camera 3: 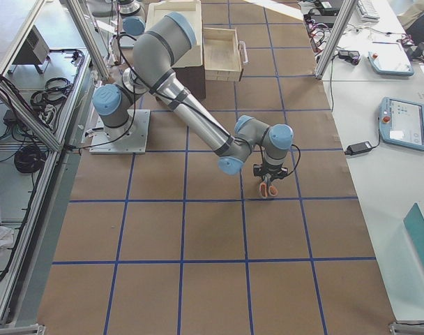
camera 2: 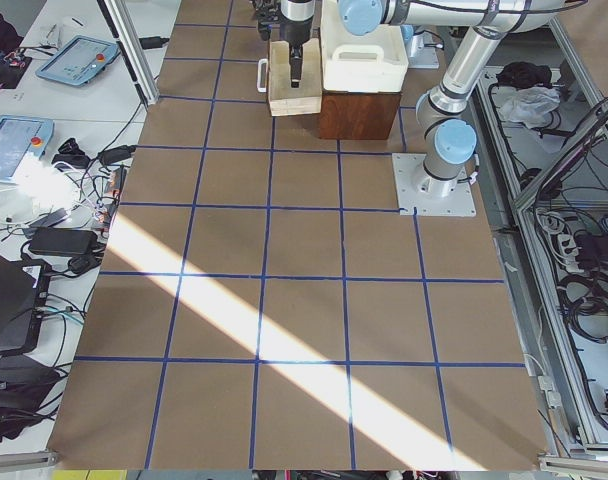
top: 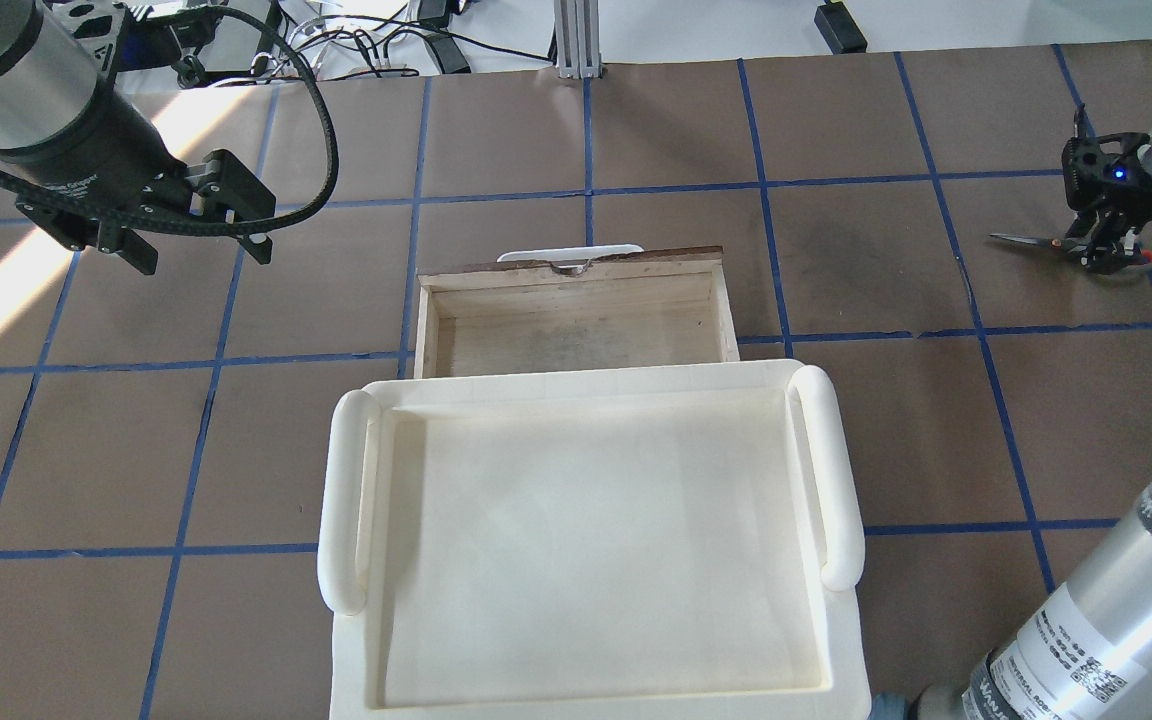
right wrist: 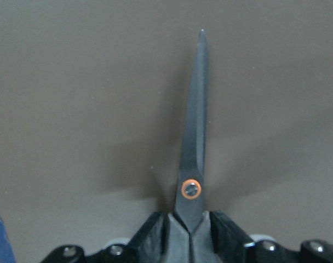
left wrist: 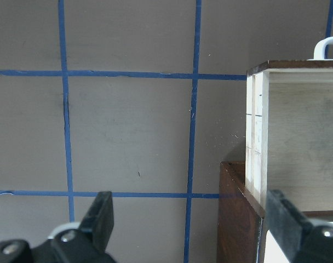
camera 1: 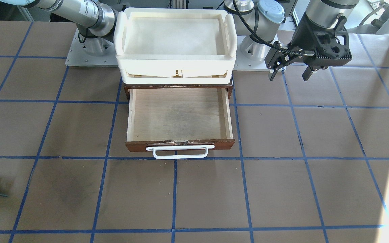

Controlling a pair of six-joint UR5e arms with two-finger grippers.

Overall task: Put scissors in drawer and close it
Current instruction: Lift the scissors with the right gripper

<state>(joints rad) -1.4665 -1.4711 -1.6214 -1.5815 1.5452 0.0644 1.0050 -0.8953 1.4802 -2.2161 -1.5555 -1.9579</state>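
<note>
- The scissors [top: 1026,239] are about midway between the drawer and the edge of the surface [camera 1: 282,189] on the robot's right side. They are well apart from the drawer [camera 1: 177,114].
- The right end effector [right wrist: 189,219] is squeezed tight on the scissors. It pinches them just behind the little red pin, and the dark blades poke out in front.
- I think the blades hang just over the surface, but from where I stand I can't be sure they aren't touching it.
- The drawer is pulled out of its brown box [left wrist: 237,219]. It sits in the middle, close to the robot's edge of the surface.
- The drawer's white handle [camera 1: 180,152] points away from the robot.
- A white tray [camera 1: 176,62] rests on top of the brown box.
- The left end effector [camera 1: 289,77] has its two fingers spread wide apart. It hangs in the air about midway between the robot's edge and the far edge of the surface, beside the box on the robot's left.
</note>
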